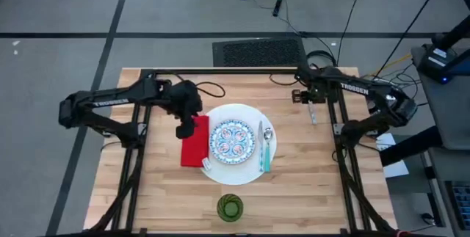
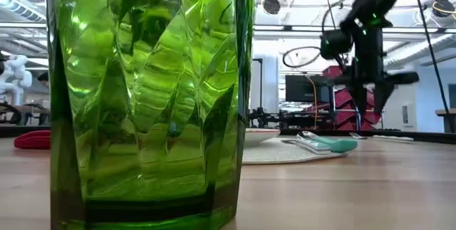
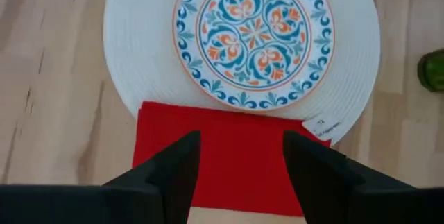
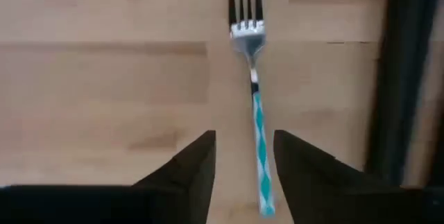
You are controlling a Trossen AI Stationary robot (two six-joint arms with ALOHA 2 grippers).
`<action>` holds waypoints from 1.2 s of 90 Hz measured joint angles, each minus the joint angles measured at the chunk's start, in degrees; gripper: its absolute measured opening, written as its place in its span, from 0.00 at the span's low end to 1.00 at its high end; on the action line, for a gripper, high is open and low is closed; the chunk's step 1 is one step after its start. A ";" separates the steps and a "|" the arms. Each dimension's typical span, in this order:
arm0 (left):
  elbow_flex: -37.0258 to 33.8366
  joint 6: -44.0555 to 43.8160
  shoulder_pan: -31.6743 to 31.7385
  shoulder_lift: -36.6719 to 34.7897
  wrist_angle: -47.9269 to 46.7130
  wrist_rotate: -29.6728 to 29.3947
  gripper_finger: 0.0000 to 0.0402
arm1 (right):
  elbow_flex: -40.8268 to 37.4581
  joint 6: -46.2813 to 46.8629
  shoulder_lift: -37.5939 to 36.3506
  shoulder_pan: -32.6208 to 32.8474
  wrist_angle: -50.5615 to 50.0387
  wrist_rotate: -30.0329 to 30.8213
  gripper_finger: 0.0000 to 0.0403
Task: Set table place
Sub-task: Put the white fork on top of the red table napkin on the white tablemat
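Observation:
The large white placemat [image 1: 236, 165] lies mid-table with the small blue-red patterned plate [image 1: 232, 140] on it. A teal-handled spoon [image 1: 264, 158] lies on the white placemat's right side, with another silver utensil [image 1: 259, 136] beside it. The red napkin [image 3: 229, 161] lies flat left of the placemat, one edge on its rim. My left gripper [image 3: 241, 137] hovers open above the napkin. A fork [image 4: 258, 134] with silver tines and a teal-patterned handle lies flat on the table [image 1: 316, 186] at the far right. My right gripper [image 4: 244, 137] hangs open above its handle. The green glass cup [image 1: 230, 208] stands near the front edge.
In the low view the cup [image 2: 149, 95] fills the left half and hides the left gripper. The table's black frame rails [image 1: 220, 72] run along the far edge and under both arms. Bare wood lies right of the placemat and along the front corners.

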 joint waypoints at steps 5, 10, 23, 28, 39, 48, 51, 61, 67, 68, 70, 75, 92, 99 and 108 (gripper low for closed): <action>0.00 -0.69 -0.02 -0.39 -0.01 0.00 0.47 | -2.00 -0.73 0.00 -1.07 3.32 -0.48 0.31; 0.00 -1.28 0.00 -0.69 0.06 -0.02 0.47 | -3.32 -1.74 0.03 -1.64 6.12 -0.50 0.31; 0.00 -2.80 -0.02 -0.83 0.22 -0.11 0.47 | -4.85 -3.85 0.58 -2.58 8.95 1.65 0.31; 0.00 -2.96 0.00 -0.86 0.75 -0.14 0.47 | -4.94 -4.44 1.00 -2.84 9.34 2.89 0.31; 0.00 -3.63 0.00 -0.87 2.04 -0.17 0.47 | -5.02 -5.52 2.25 -3.80 10.51 4.10 0.31; 0.00 -4.47 0.00 -0.87 2.90 -0.19 0.47 | -5.02 -6.47 4.44 -4.79 11.72 3.27 0.31; 0.00 -4.47 0.00 -0.87 3.06 -0.17 0.47 | -5.02 -6.78 5.31 -5.06 12.25 2.56 0.31; 0.00 -5.94 0.00 -0.87 3.00 -0.20 0.47 | -4.74 -7.18 7.91 -5.26 13.14 2.34 0.31; 0.00 -5.98 -0.01 -0.87 2.96 -0.22 0.47 | -4.70 -7.42 8.75 -5.23 13.41 2.30 0.30; 0.00 -5.99 -0.03 -0.87 2.96 -0.22 0.47 | -4.70 -7.42 8.80 -5.23 13.47 2.19 0.30; 0.00 -6.14 -0.12 -0.87 2.96 -0.20 0.47 | -4.70 -7.42 8.83 -5.25 13.57 2.06 0.28; 0.00 -7.21 -0.35 -0.87 2.93 -0.29 0.47 | -4.72 -7.42 8.85 -5.21 13.87 1.90 0.23; 0.00 -7.51 -0.35 -0.87 2.87 -0.31 0.47 | -4.72 -7.84 8.71 -5.18 14.37 0.35 0.03; 0.00 -8.42 -0.33 -0.87 2.87 -0.35 0.47 | -4.35 -7.92 7.71 -4.50 13.61 0.25 0.01; 0.00 -8.93 -0.35 -0.87 2.87 -0.52 0.47 | -3.86 -7.77 4.23 -1.58 11.23 0.81 0.01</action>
